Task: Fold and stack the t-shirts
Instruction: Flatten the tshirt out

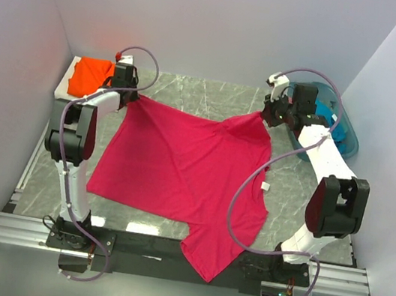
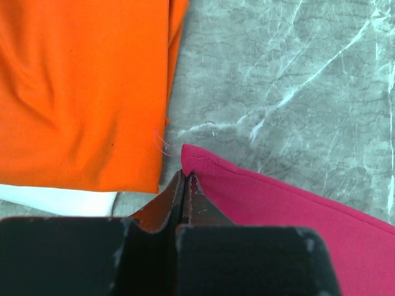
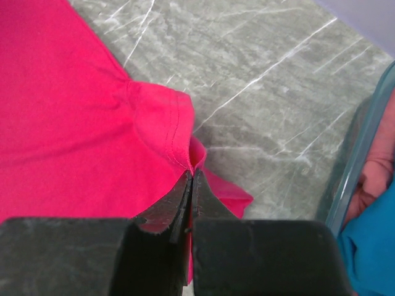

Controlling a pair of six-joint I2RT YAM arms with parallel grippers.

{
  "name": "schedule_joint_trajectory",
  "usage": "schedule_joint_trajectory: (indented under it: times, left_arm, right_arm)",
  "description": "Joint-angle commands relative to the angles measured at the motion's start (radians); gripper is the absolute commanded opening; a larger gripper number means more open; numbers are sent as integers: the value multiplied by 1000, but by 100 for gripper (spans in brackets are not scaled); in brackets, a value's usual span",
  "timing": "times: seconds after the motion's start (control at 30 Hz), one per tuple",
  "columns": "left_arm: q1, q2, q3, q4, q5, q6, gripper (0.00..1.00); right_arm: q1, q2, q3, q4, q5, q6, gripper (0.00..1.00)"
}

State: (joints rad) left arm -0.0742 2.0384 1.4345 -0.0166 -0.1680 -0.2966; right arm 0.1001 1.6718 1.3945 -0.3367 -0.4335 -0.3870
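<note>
The magenta-red t-shirt point(image 1: 186, 173) is spread over the middle of the table, its near part hanging past the front edge. My left gripper point(image 1: 127, 97) is shut on its far left corner point(image 2: 207, 169). My right gripper point(image 1: 268, 116) is shut on its far right corner point(image 3: 176, 139). The white neck label point(image 1: 265, 186) shows at its right edge. The orange t-shirt point(image 1: 90, 75) lies folded at the far left; it also shows in the left wrist view point(image 2: 80, 92). The teal-blue t-shirt point(image 3: 370, 246) lies in the basket.
The translucent teal plastic basket point(image 1: 350, 135) stands at the far right by the right arm; its rim shows in the right wrist view point(image 3: 361, 142). The grey marble table point(image 1: 199, 95) shows beyond the shirt. White walls close in on the left, back and right.
</note>
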Motion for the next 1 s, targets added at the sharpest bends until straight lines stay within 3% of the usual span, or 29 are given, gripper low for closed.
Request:
schedule_joint_trajectory:
  times: [0.0, 0.57, 0.77, 0.97]
  left_arm:
    - [8, -72, -9, 46, 16, 19, 0]
    - [30, -141, -31, 66, 56, 13, 0]
    - [30, -407, -118, 122, 78, -53, 0]
    - [11, -809, -215, 139, 82, -113, 0]
  right_arm:
    - [-3, -58, -14, 27, -11, -10, 0]
    - [-3, -150, -5, 34, 7, 2, 0]
    - [-2, -320, 96, -30, 21, -21, 0]
    - [-3, -538, 283, -139, 79, -36, 0]
